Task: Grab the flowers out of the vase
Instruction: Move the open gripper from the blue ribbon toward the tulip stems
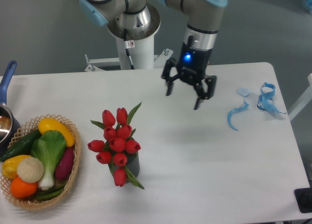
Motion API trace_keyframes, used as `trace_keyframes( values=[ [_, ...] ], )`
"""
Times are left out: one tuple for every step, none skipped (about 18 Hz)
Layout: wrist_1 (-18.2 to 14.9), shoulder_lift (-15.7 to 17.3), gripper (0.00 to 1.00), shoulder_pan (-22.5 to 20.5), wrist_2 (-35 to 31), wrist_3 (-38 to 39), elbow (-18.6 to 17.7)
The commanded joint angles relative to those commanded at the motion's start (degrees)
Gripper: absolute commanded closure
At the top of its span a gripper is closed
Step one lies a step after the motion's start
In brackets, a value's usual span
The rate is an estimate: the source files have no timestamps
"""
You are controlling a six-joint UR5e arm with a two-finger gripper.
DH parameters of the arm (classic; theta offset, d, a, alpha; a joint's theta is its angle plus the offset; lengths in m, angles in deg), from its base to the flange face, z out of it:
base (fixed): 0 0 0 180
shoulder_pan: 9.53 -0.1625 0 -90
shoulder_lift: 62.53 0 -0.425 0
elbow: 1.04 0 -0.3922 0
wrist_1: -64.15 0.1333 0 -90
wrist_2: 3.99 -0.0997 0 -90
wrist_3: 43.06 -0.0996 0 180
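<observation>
1. My pincer (184,100) hangs above the table (204,160) with its fingers spread wide, holding nothing.
2. The flowers (116,143) are well apart from it, toward the front and the basket side.
3. They stand upright in the vase (133,165).
4. The basket (73,173) of vegetables sits near the vase.
5. Blue ribbon scraps (265,100) lie far beyond the vase.

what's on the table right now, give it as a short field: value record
gripper: open, in the air above the far middle of the table, apart from the bunch
flowers: red tulips standing in the vase, untouched
vase: dark grey, upright, mostly hidden by the flowers
basket: left edge, holds vegetables
blue strips: far right
table: white
</observation>
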Motion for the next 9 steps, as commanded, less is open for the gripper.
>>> trace_keyframes(
  values=[
    [0.00, -0.44, 0.00, 0.00, 2.72, 0.00, -0.44],
    [0.09, -1.14, 0.00, 0.00, 4.84, -0.09, -0.70],
    [0.09, -1.58, 0.00, 0.00, 6.60, -0.09, -0.79],
    [0.35, -1.93, 0.00, 0.00, 8.27, -0.09, -0.71],
    [0.87, -2.28, 0.00, 0.09, 9.16, -0.17, -0.79],
    [1.75, -3.07, 0.00, 0.61, 9.52, -0.26, -0.79],
    [3.24, -3.95, 0.00, 1.31, 9.87, -0.44, -0.71],
    [5.60, -5.26, 0.00, 2.19, 10.57, -0.44, -0.27],
    [7.28, -6.93, 0.00, 2.81, 11.44, -0.44, 0.60]
  ],
)
